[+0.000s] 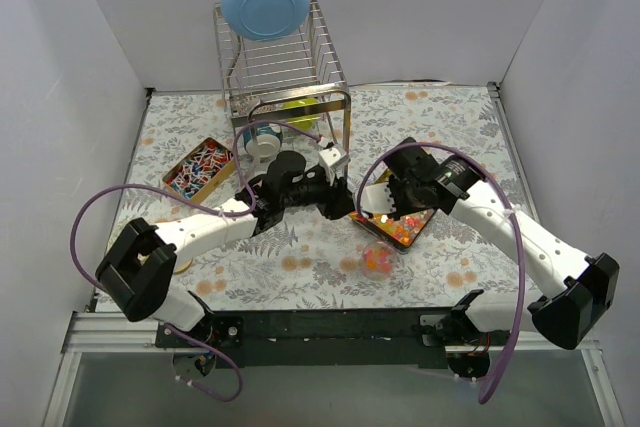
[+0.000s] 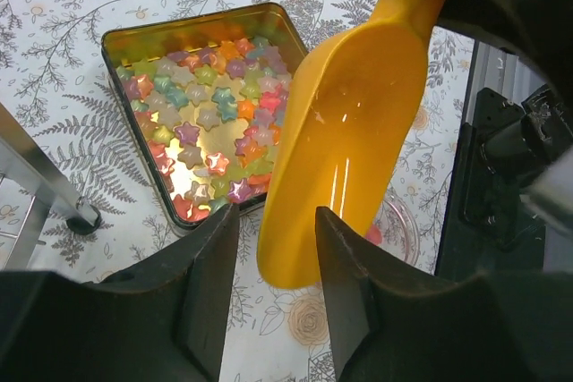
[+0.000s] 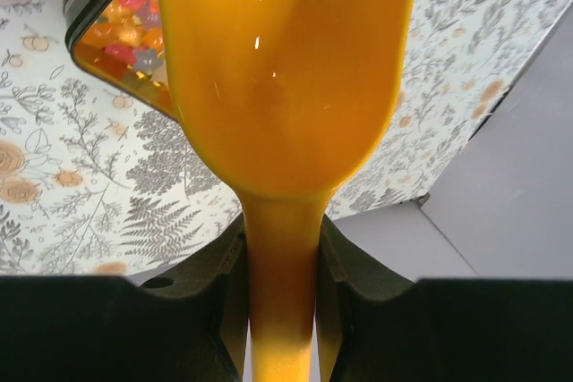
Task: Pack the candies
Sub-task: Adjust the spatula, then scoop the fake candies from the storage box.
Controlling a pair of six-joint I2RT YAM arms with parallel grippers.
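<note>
Nearest my bases, the small clear glass bowl [image 1: 378, 259] sits on the floral-patterned tablecloth [image 1: 300, 267] with a few candies in it. The square metal tin [image 2: 192, 26] lies just beyond it and holds most of the glossy star-shaped candies [image 2: 210, 118] in a shallow layer. My right gripper [image 3: 281, 266] is clamped on the handle of the yellow plastic scoop [image 2: 349, 123]. The scoop's blade hangs tilted above the tin's edge on the bowl side, and it looks empty. My left gripper [image 2: 276, 234] hovers just left of the scoop, jaws parted, holding nothing. Hazard one: the blade lip may catch the tin's raised rim on entry, which would shove or tip the light tin and scatter candies. Hazard two: both wrists crowd the same spot, so a wide sweep of the scoop could strike my left fingers [image 2: 215, 257]. Hazard three: the bowl mouth is narrow beside the blade, so a quick pour would likely spill onto the cloth. Open room lies on the near-left cloth and to the right of the tin. Farther left sits the rectangular tin of wrapped red, blue and white candies [image 1: 203, 167], well apart. The wire dish rack [image 1: 285, 72] bounds the far side, carrying a round blue bowl [image 1: 265, 0], and plain white walls [image 1: 60, 97] close in left and right.
</note>
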